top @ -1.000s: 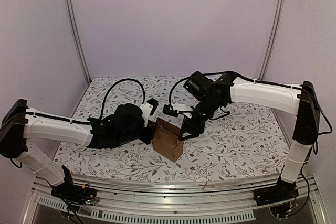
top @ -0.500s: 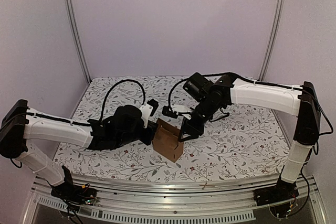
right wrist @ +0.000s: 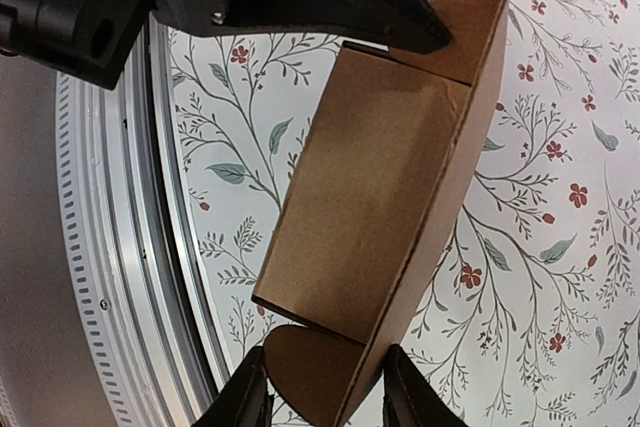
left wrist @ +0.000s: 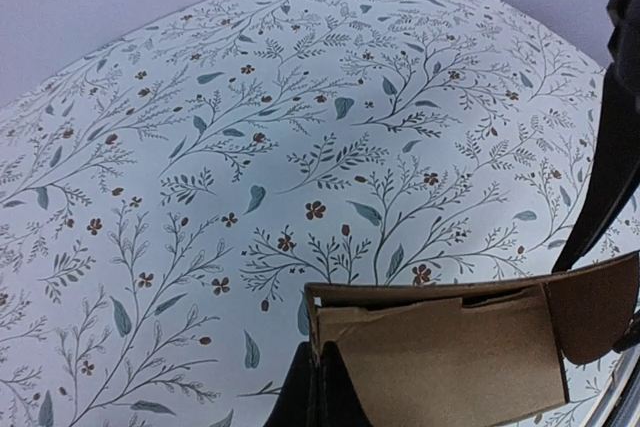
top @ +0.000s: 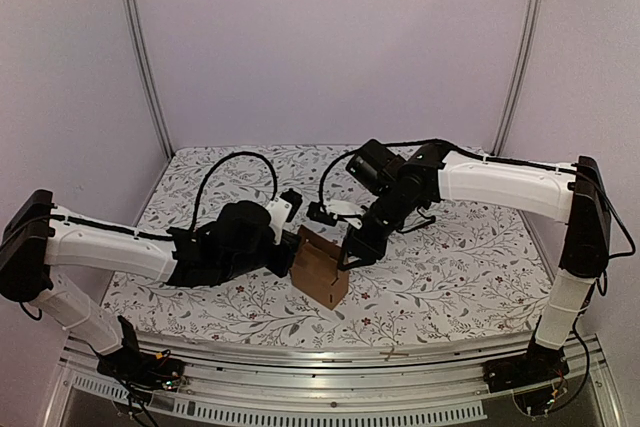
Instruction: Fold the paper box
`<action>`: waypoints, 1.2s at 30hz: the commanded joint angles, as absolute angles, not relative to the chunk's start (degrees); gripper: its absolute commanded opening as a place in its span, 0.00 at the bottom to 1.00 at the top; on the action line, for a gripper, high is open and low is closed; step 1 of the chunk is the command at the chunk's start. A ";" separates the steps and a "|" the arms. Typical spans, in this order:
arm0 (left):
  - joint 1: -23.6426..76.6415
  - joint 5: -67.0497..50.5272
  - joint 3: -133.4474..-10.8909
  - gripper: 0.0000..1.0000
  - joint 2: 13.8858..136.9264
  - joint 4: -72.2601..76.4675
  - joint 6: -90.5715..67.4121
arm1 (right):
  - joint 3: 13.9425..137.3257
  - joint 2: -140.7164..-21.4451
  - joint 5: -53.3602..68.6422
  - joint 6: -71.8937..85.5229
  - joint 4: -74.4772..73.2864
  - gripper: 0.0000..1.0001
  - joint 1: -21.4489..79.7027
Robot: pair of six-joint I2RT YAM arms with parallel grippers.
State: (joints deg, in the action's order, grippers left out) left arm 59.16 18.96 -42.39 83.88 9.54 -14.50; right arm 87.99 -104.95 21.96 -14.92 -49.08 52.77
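**Right gripper draws in on the flap**

The paper box [top: 320, 269] stands half-formed on the flowered cloth [top: 450, 282], near the middle of the table, between the two arms. The left gripper [top: 291, 243] hasn't budged. Its jaws are pressed together on the left wall of the carton, pinning it in place.

The change is all on the other side. Over the last second the right gripper [top: 349, 253] has slid a little closer to the box's right end and its jaws have been narrowing. In the right wrist view its fingers [right wrist: 245, 397] now stand either side of the rounded flap [right wrist: 315, 377], with a clear gap still between them. They have not bitten yet.

We read this as the start of the flap fold. With the left side anchored, the right looks set to take that flap and turn it in. The top is still open.
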 commanded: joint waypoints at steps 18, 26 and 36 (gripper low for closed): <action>60.19 16.64 -41.01 0.00 83.98 5.96 -13.26 | 86.93 -105.36 16.18 -16.34 -48.51 0.33 55.54; 60.12 17.04 -37.95 0.00 83.01 8.86 -13.44 | 85.87 -104.42 12.77 -18.23 -48.00 0.33 57.85; 60.16 16.94 -30.48 0.00 82.11 19.13 -12.96 | 83.13 -102.99 -2.22 -22.18 -45.26 0.31 64.86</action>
